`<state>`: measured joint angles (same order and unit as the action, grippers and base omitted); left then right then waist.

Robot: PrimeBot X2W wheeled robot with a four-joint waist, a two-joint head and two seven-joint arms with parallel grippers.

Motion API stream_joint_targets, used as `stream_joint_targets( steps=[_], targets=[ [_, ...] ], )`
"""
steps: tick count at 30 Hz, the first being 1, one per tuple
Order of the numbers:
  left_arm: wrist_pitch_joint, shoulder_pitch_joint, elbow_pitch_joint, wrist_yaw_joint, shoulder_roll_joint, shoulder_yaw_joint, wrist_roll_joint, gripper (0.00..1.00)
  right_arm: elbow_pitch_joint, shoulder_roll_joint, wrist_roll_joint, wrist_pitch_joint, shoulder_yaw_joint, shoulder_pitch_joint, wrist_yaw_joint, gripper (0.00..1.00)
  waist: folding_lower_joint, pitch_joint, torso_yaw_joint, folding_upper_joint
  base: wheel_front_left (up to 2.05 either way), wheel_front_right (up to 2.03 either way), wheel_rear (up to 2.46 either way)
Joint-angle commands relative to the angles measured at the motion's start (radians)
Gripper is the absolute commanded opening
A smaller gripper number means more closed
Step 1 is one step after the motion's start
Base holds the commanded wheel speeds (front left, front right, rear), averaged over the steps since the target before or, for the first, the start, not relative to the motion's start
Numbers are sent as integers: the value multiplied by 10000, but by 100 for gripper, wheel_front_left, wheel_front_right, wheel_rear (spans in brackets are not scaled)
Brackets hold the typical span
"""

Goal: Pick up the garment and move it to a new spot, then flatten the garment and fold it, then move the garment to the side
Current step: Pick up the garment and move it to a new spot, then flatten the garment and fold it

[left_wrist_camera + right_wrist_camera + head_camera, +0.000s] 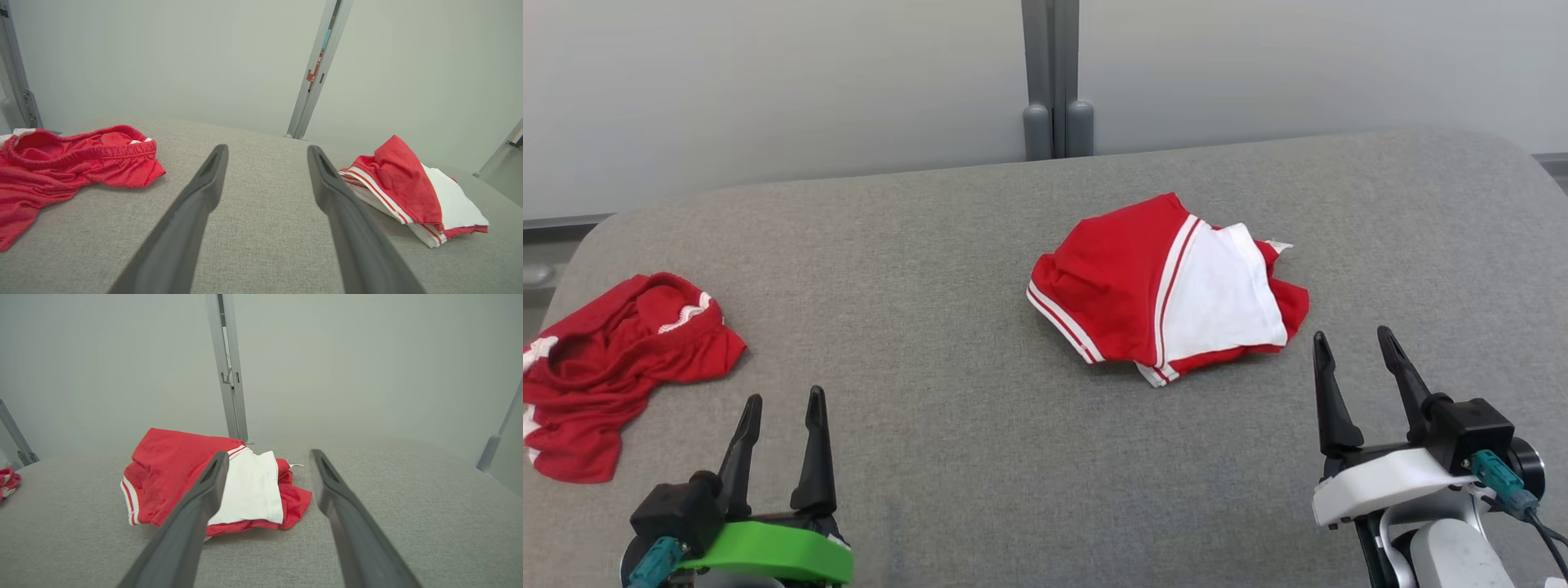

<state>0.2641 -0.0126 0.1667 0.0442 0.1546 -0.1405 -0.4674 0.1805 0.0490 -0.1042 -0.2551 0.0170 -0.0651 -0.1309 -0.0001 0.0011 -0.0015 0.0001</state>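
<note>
A red and white garment (1168, 290) lies folded in a loose bundle on the grey table (980, 425), right of centre; the left wrist view has this garment (412, 192) at its right, the right wrist view has the garment (212, 482) just ahead. A second, crumpled red garment (613, 359) lies at the table's left edge, also in the left wrist view as a red heap (69, 163). My left gripper (783, 406) is open near the front left, holding nothing. My right gripper (1354, 341) is open, just right of and below the folded garment, apart from it.
A grey post (1052, 82) stands behind the table's far edge against a pale wall. The table's rounded far corners curve away at left and right. Bare grey cloth lies between the two garments and along the front.
</note>
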Motion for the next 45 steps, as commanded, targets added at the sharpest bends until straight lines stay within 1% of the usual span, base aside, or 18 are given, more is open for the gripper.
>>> stream_joint_targets(
  steps=[1, 6, 16, 32, 39, 45],
  targets=[
    [3, 179, -32, 90, 29, 59, 292, 100, -38, 25, 64, 37, 9, 155, 3, 100, 1, -125, 197, -1, 0, 0, 0],
    [4, 388, 20, 273, -217, 276, 603, 100, -89, 27, 153, 59, 109, 244, 3, 100, 1, -148, 329, -1, 0, 0, 0],
    [5, 366, 112, 434, -543, 549, 941, 100, -155, 27, 40, 141, 81, 353, 3, 100, 1, -113, 319, -1, 0, 0, 0],
    [5, 182, 247, 616, -694, 791, 1221, 100, -80, 27, -86, 97, 53, 270, 3, 100, 1, -1, 240, -1, 0, 0, 0],
    [5, 120, 279, 683, -754, 732, 1335, 100, -75, 27, -80, 72, 9, 175, 3, 100, 1, 93, 180, -1, 0, 0, 0],
    [5, -202, 506, 704, -745, 555, 1407, 100, -104, 28, -52, 76, -125, 12, 3, 100, 1, 298, -113, -1, 0, 0, 0]
  ],
)
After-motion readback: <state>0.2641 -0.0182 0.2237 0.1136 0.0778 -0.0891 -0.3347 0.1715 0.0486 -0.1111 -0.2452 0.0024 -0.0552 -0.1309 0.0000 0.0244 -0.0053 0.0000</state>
